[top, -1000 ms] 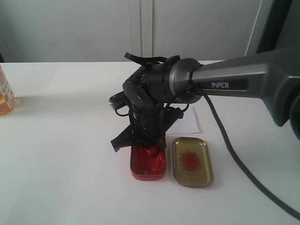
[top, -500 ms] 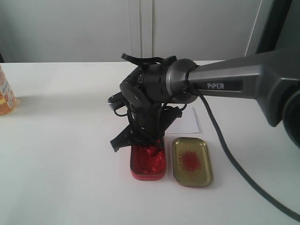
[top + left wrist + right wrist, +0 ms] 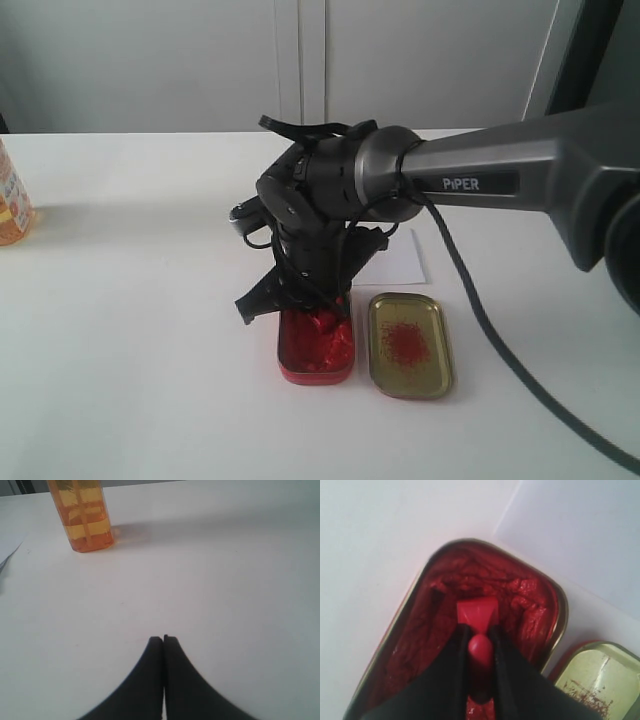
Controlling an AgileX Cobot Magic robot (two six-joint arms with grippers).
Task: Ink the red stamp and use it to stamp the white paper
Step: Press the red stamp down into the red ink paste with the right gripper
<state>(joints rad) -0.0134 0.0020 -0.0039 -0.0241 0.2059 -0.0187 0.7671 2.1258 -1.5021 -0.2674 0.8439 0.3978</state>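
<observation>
My right gripper [image 3: 479, 630] is shut on the knob of the red stamp [image 3: 477, 614], whose square base presses into the red paste of the open ink tin [image 3: 520, 600]. In the exterior view the same gripper [image 3: 318, 305] points down into that tin [image 3: 316, 352], and the stamp itself is partly visible just below the fingers. The white paper [image 3: 405, 258] lies just behind the tins, partly covered by the arm, and its corner shows in the right wrist view [image 3: 580, 535]. My left gripper [image 3: 163, 639] is shut with nothing in it, above bare tabletop.
The gold tin lid [image 3: 408, 345] with a red smear lies right of the ink tin, also seen at the wrist view's edge [image 3: 600, 680]. An orange bottle [image 3: 82, 512] stands on the table's far left [image 3: 12, 200]. The right arm's cable [image 3: 500, 340] trails across the table.
The right arm shifted slightly left and settled over the ink tin a second ago; since half a second ago nothing has visibly moved.
</observation>
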